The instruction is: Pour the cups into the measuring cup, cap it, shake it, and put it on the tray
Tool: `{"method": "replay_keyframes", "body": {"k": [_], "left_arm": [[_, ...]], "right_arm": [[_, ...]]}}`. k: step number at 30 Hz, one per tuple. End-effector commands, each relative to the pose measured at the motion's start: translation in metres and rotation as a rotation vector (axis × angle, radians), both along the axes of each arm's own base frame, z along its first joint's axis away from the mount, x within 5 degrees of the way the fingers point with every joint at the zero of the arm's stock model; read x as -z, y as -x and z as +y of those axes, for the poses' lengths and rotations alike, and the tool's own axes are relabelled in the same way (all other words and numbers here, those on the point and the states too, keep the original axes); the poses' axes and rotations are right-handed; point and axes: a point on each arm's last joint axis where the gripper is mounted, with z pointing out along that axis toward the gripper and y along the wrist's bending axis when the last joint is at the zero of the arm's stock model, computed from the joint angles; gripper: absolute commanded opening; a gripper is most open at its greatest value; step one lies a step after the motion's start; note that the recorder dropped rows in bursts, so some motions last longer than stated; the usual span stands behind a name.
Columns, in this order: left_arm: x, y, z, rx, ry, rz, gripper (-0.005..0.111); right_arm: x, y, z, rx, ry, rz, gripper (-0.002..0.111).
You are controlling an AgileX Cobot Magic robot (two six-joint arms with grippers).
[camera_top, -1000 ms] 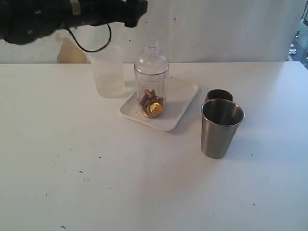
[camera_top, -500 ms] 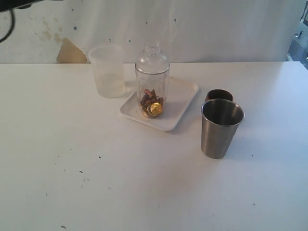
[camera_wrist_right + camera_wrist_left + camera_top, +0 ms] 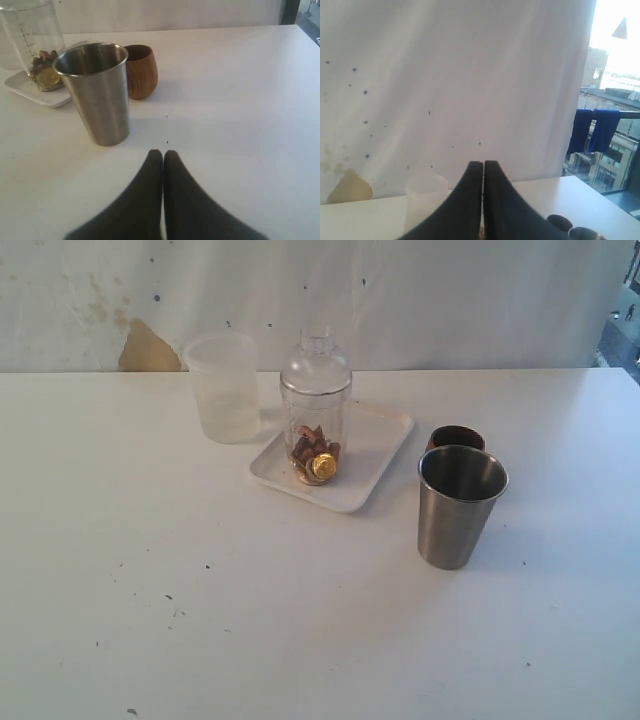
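The clear measuring cup point(image 3: 316, 430) stands upright on the white tray point(image 3: 375, 455), with its domed cap point(image 3: 316, 365) on and gold and brown pieces inside; the right wrist view shows it as well point(image 3: 35, 45). The steel tumbler point(image 3: 459, 506) point(image 3: 97, 92) and the brown wooden cup point(image 3: 456, 437) point(image 3: 141, 70) stand together to the right of the tray. Neither arm appears in the exterior view. My left gripper point(image 3: 483, 162) is shut on nothing, up in front of the white wall. My right gripper point(image 3: 163, 152) is shut, empty, low over the table short of the tumbler.
A frosted plastic cup point(image 3: 223, 387) point(image 3: 424, 197) stands behind and left of the tray. The white wall runs along the table's far edge, and a window with buildings beyond it shows at the right in the left wrist view.
The left arm has pulled away up and to the left, out of the exterior view, and its gripper has shut. The measuring cup stays capped on the tray.
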Motion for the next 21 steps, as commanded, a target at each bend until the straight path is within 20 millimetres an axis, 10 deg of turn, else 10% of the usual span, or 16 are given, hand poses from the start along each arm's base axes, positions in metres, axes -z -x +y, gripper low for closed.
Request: {"method": "replay_keyframes", "body": {"k": [1,21], "left_arm": [[0.005,0.016,0.008,0.015,0.056,-0.019,0.001],[0.02,0.018,0.013,-0.05,0.006,-0.028,0.001]], "right_arm": [[0.0,0.0,0.0,0.001,0.006,-0.014,0.0],[0.0,0.0,0.0,0.001,0.006,-0.014,0.0]]}}
